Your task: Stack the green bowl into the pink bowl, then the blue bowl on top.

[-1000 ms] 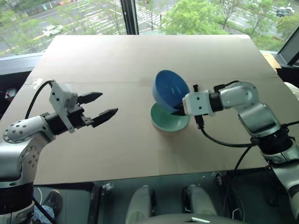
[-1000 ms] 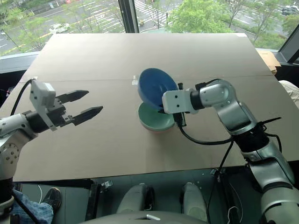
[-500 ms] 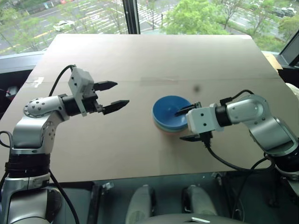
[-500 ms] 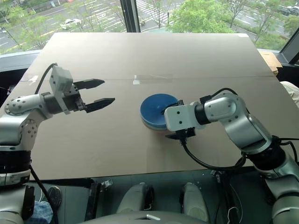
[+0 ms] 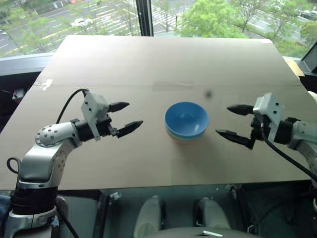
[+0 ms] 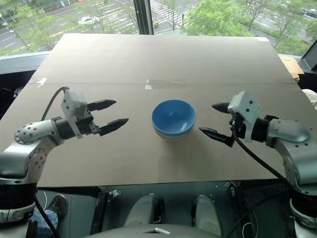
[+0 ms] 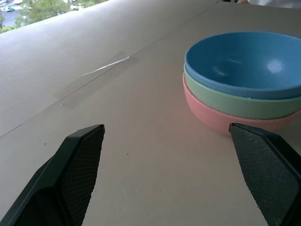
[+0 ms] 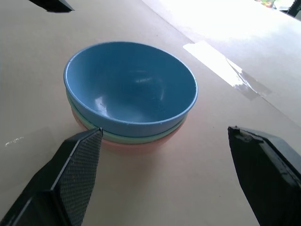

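both hands hover above the desk, one on each side of the bowl stack, and neither touches anything. right hand sits to the right of the stack, its two black fingers spread wide, one finger farther from the robot and the other nearer, tips aimed toward the bowls with a clear gap of bare desk between. left hand sits to the left of the stack, a little farther off, fingers likewise spread wide and pointing toward the bowls, holding nothing.

blue bowl is on top, upright, open side up and with nothing in it, nested squarely into the green bowl, of which just the rim band shows beneath it. green bowl in turn sits inside the pink bowl, which rests on the desk at the bottom of the stack. all three line up evenly, rims level, no tilt that can be seen. the stack stands about mid-desk, slightly right of centre in the head views.

desk surface is plain brown cardboard sheet with a strip of clear tape lying flat across a seam beyond the bowls. behind the far edge of the desk are windows with trees and a street outside.
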